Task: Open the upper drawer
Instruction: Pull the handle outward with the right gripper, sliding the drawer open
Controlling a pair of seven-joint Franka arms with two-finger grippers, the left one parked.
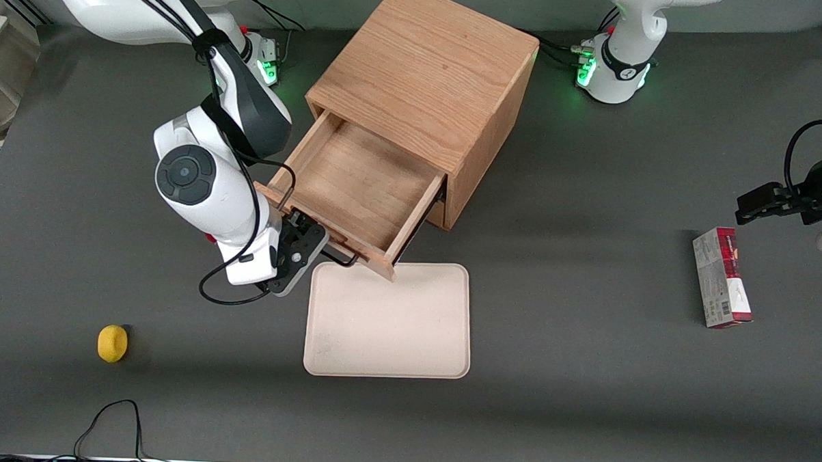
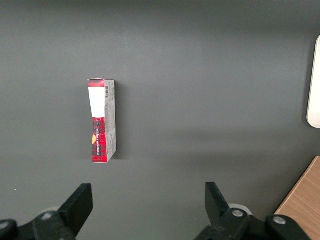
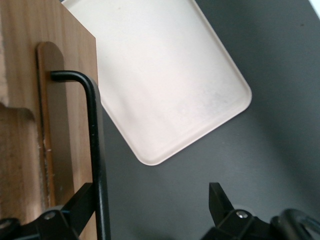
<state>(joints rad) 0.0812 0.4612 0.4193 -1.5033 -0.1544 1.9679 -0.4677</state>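
Note:
The upper drawer (image 1: 358, 188) of the oak cabinet (image 1: 423, 74) is pulled well out, and its bare wooden inside shows. The thin black wire handle (image 1: 338, 259) sits on the drawer front (image 3: 70, 125), nearest the front camera. My right gripper (image 1: 312, 233) is at that handle, at the end toward the working arm. In the right wrist view the gripper (image 3: 150, 197) is open. The handle bar (image 3: 95, 150) passes between its fingers, right beside one of them, and the other finger (image 3: 217, 200) stands well away over the grey table.
A cream tray (image 1: 387, 326) (image 3: 160, 75) lies on the table just under and in front of the open drawer. A yellow lemon (image 1: 112, 344) sits toward the working arm's end, near the front edge. A red box (image 1: 720, 277) (image 2: 102, 120) lies toward the parked arm's end.

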